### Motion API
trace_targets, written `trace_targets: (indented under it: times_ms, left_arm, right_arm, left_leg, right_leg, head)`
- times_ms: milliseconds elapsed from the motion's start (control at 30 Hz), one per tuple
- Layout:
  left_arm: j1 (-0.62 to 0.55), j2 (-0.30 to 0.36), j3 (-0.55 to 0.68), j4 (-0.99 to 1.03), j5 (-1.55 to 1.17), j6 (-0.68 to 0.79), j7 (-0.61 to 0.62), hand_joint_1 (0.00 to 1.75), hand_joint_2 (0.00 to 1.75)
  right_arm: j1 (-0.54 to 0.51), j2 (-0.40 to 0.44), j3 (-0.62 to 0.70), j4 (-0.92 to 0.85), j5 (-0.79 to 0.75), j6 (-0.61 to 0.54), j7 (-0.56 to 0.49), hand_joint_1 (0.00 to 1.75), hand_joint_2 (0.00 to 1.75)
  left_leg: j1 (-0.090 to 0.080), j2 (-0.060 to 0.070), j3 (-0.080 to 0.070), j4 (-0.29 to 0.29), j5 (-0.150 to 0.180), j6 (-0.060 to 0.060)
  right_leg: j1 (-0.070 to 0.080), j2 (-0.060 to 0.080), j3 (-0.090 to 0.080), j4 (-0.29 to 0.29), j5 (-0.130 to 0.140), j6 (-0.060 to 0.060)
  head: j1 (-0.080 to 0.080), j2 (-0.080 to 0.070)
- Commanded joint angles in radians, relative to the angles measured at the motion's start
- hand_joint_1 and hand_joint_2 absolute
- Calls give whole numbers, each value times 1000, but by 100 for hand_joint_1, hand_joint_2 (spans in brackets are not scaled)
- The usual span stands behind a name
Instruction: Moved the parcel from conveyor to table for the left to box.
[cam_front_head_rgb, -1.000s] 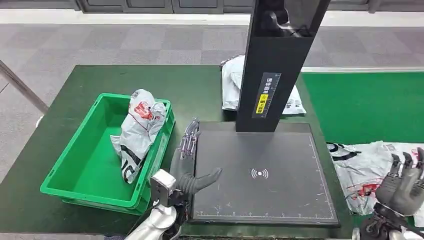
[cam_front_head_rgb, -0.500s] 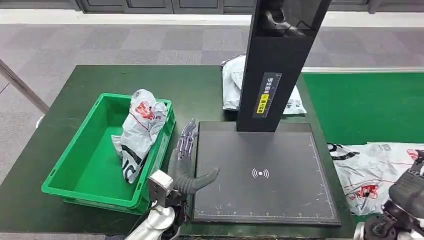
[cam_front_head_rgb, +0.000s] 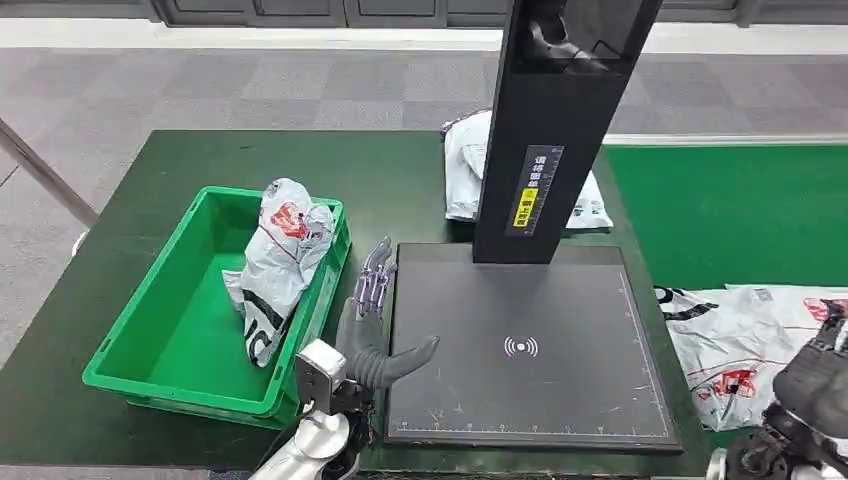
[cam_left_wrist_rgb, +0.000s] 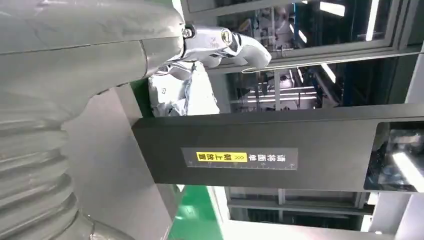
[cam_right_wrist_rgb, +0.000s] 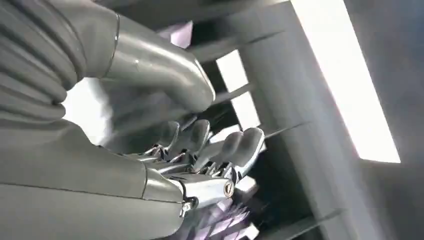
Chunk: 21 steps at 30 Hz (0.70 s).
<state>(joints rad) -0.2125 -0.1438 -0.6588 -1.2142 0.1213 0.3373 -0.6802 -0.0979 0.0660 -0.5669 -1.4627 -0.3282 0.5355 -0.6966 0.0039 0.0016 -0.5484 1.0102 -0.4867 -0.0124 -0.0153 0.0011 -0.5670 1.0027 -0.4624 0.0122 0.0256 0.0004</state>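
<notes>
A white and grey parcel (cam_front_head_rgb: 735, 340) with red and black print lies on the green conveyor (cam_front_head_rgb: 730, 210) at the right. My right hand (cam_front_head_rgb: 818, 380) hovers over its near right corner, at the picture's lower right edge; in the right wrist view its fingers (cam_right_wrist_rgb: 220, 145) stand apart from the thumb (cam_right_wrist_rgb: 155, 65) with nothing between them. My left hand (cam_front_head_rgb: 368, 320) is open, with fingers stretched forward between the green box (cam_front_head_rgb: 170, 350) and the black scanner plate (cam_front_head_rgb: 520, 345), thumb lying over the plate's edge. The box holds one crumpled parcel (cam_front_head_rgb: 275, 265).
A black scanner column (cam_front_head_rgb: 550, 130) rises from the plate's far side and shows close up as the column (cam_left_wrist_rgb: 280, 150) in the left wrist view. Another white parcel (cam_front_head_rgb: 465, 170) lies behind it on the dark green table (cam_front_head_rgb: 200, 160). A metal rail (cam_front_head_rgb: 40, 170) runs at the far left.
My right hand has tipped down and drawn toward the lower right edge, its upright spread fingers no longer standing up. The left hand stayed where it was.
</notes>
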Motion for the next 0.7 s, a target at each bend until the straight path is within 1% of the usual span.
trace_targets:
  times_ms: [33,67,100,133,167,200,233,267,300,333,367,400,433,500,700]
  left_arm:
    - [5,25,19,0,-1,13,-2,0,175]
    - [3,22,17,0,-1,12,-2,0,175]
    - [3,22,17,0,-1,12,-2,0,175]
    - [3,22,17,0,-1,12,-2,0,175]
    - [3,22,17,0,-1,12,-2,0,175]
    - [3,22,17,0,-1,12,-2,0,175]
    - [12,5,24,2,-16,10,-4,0,175]
    - [15,-1,24,1,-26,6,0,0,175]
    - [16,-4,23,-1,-30,4,2,0,175]
    - [15,-4,22,-6,-34,2,5,0,175]
    - [16,-4,22,-11,-37,2,10,0,175]
    - [19,-3,22,-17,-42,2,16,0,175]
    - [23,-1,22,-23,-47,0,22,0,175]
    - [29,3,23,-30,-57,-2,30,0,175]
    - [43,7,28,-42,-74,-14,33,0,175]
  right_arm:
    - [33,-119,353,92,1302,-1234,149,0,175]
    - [23,-107,330,114,1304,-1234,121,0,175]
    - [23,-107,330,114,1304,-1234,121,0,175]
    - [23,-107,330,114,1304,-1234,121,0,175]
    - [23,-107,330,114,1304,-1234,121,0,175]
    - [23,-107,330,114,1304,-1234,121,0,175]
    - [-52,-152,271,345,1620,-1083,555,0,175]
    - [-95,-186,264,465,1617,-1104,571,0,175]
    - [-139,-224,261,587,1663,-1079,636,0,175]
    - [-175,-249,243,686,1666,-1072,654,0,175]
    - [-192,-263,234,730,1676,-1084,663,0,175]
    - [-205,-275,229,777,1707,-1075,702,0,175]
    - [-216,-279,216,805,1709,-1066,718,0,175]
    - [-229,-287,212,841,1737,-1040,755,0,175]
    - [-218,-289,172,819,1733,-1038,728,0,175]
  left_leg:
    - [1,8,1,-2,0,0]
    - [1,3,-1,-2,1,1]
    - [2,4,-4,-3,1,1]
    - [1,4,0,-2,2,1]
    - [1,1,0,-2,1,0]
    - [1,1,0,-1,1,0]
    - [1,1,0,-2,1,0]
    - [2,3,2,-1,1,1]
    - [2,1,0,-3,3,1]
    - [1,2,0,-3,2,2]
    - [2,0,-1,-1,2,2]
    - [1,1,-1,-2,3,3]
    - [1,0,-1,-1,3,3]
    - [-1,-1,-3,0,4,4]
    - [-2,-2,-3,0,4,4]
  right_leg:
    - [2,8,0,-3,3,-1]
    - [1,3,2,-3,2,-1]
    - [2,3,1,-5,4,-1]
    - [1,3,-1,-3,3,-1]
    - [1,0,-1,-2,2,-1]
    - [1,0,-1,-1,1,-1]
    - [1,0,-1,-2,2,-1]
    - [3,3,1,-4,3,0]
    - [2,1,0,-5,4,0]
    - [2,0,0,-5,4,0]
    - [2,-1,1,-3,2,0]
    - [2,0,1,-5,4,1]
    - [1,-1,1,-5,4,2]
    - [-1,-2,-1,-3,4,3]
    - [-2,-3,-2,-3,5,4]
  head:
    - [0,0]
    - [1,0]
    - [0,0]
    - [1,0]
    - [0,0]
    - [0,0]
    - [-1,0]
    - [1,0]
    - [0,0]
    - [0,0]
    - [0,0]
    - [0,0]
    - [1,0]
    - [0,0]
    - [0,0]
